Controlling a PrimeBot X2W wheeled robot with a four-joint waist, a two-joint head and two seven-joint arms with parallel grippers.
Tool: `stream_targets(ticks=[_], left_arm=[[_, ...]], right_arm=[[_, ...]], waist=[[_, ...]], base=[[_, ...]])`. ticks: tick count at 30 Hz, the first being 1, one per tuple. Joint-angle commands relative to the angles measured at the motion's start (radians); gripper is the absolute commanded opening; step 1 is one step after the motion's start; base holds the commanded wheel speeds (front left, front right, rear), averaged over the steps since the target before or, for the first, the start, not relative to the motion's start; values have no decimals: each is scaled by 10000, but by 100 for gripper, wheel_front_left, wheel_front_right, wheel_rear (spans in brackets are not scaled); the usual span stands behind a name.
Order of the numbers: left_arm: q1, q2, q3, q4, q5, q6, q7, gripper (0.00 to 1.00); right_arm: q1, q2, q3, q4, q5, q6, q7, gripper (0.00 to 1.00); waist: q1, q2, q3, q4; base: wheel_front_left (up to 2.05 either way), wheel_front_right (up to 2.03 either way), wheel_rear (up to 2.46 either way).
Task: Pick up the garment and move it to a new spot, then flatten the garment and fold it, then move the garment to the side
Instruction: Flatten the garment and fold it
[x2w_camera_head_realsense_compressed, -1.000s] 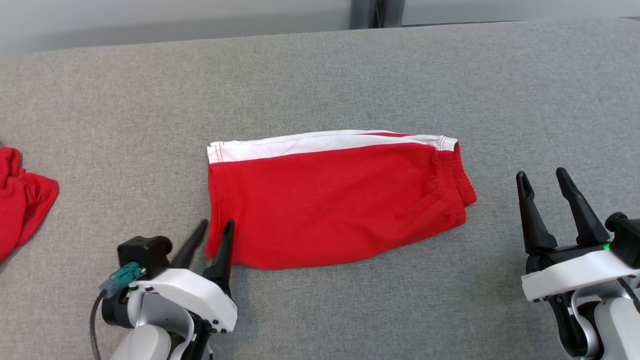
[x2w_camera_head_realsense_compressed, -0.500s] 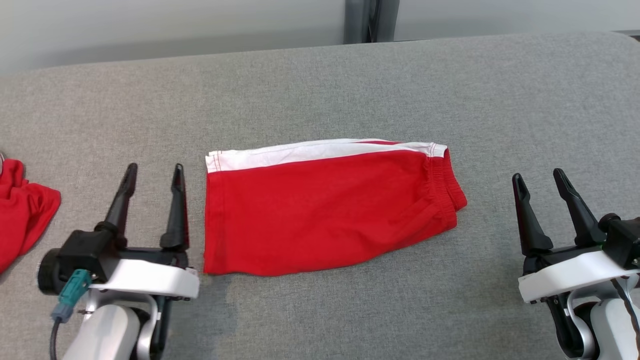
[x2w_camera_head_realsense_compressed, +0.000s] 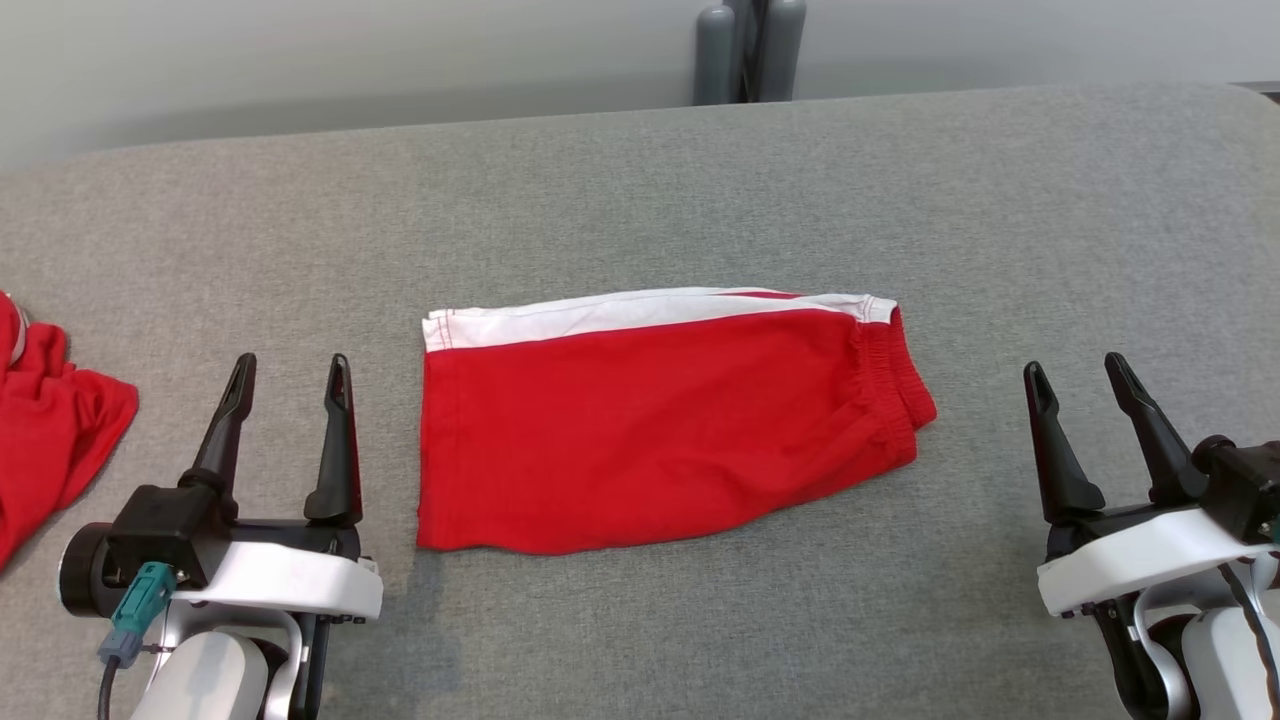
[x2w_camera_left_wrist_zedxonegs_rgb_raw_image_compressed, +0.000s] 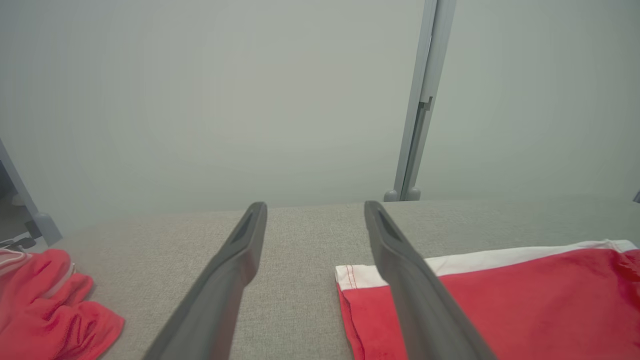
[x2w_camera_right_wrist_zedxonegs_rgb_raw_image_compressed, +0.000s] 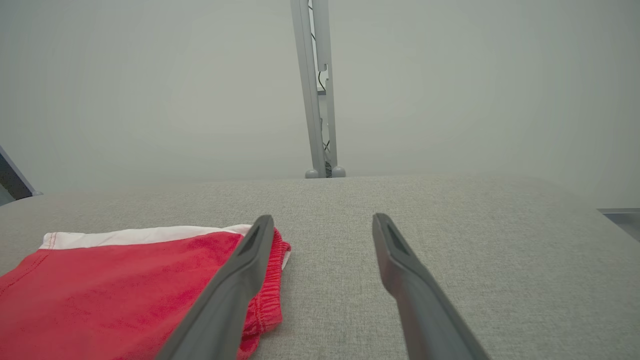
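The garment is a pair of red shorts with a white side stripe, folded and lying flat in the middle of the grey table. It also appears as the garment at the lower right of the left wrist view and as the garment at the lower left of the right wrist view. My left gripper stands open just left of its left edge, apart from it and holding nothing. My right gripper is open to the right of the waistband end, also apart from it.
Another crumpled red cloth lies at the table's left edge and shows as the red cloth in the left wrist view. A grey post stands behind the table's far edge against a pale wall.
My left gripper let go of the garment's near left corner, opened wide and drew back to the left. The garment stays flat. The head camera shifted slightly. The right gripper held still.
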Motion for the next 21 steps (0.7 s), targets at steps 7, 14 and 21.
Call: stream_targets(ticks=[7, 14, 21], left_arm=[[-169, -194, 46, 44, 189, -222, -46, 100], [-406, -466, -48, 250, 281, -458, -47, 100], [-653, -688, 22, 485, 399, -699, -48, 100]], right_arm=[[-336, -256, 369, 282, 177, 2, 438, 100], [-1119, -537, 1301, 1719, 900, 2, 1267, 100], [-1817, -728, 2346, 2752, 1898, 2, 1792, 100]], waist=[[0, 0, 237, 363], [0, 0, 624, 629], [0, 0, 869, 734]], base=[[0, 0, 0], [0, 0, 0], [0, 0, 0]])
